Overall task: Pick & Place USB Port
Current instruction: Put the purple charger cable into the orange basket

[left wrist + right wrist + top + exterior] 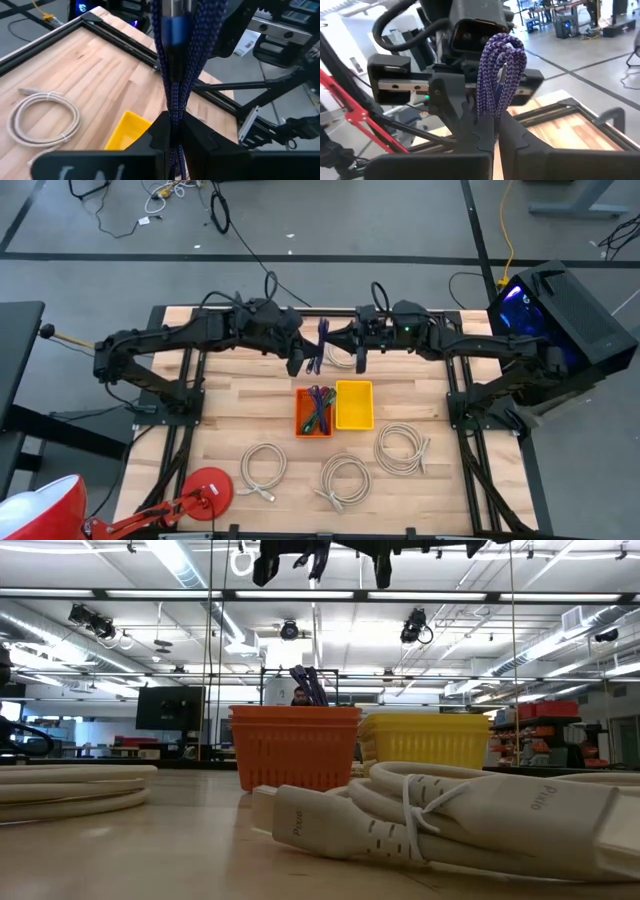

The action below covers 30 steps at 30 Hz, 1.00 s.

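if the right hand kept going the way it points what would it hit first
Probably the left hand, just past the purple braided cable bundle that the right hand pinches; the two face each other, though depth is unclear.

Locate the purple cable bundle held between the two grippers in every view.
High view: purple cable between both grippers, above the bins.
Low view: not seen; the arms are cut off at the top edge.
Left wrist: cable centre, vertical.
Right wrist: cable centre, looped.
Shared landmark: yellow bin.

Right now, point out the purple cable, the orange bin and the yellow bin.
purple cable (501,75), right wrist view, on the braided loop bundle above the fingers.
orange bin (303,414), high view, on its left wall.
yellow bin (354,404), high view, on its bare floor.
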Available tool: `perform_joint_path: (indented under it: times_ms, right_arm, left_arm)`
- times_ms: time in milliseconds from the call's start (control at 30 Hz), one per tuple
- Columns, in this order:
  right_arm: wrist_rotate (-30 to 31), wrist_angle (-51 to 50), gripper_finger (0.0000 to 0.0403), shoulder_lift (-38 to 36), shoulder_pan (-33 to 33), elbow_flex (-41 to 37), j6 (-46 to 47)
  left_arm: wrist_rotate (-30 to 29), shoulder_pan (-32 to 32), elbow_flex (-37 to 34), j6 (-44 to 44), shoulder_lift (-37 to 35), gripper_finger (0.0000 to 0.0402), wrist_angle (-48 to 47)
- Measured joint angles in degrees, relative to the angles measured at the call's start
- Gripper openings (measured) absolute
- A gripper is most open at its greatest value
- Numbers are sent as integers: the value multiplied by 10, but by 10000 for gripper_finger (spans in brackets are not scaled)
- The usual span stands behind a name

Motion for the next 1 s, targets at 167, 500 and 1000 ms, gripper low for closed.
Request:
perform_joint_path:
  times_ms: [167, 500, 1000]
  right_arm:
    - [2, -19, 1, 1, -12, 0, 0]
    - [-5, -42, 2, 2, -46, -1, -1]
    - [-6, -45, 1, 2, -55, -1, -1]
  left_arm:
    - [-1, 21, 0, 7, -1, 43, -26]
    - [-12, 66, 2, 30, -8, 45, -56]
    - [-14, 71, 2, 34, -8, 46, -75]
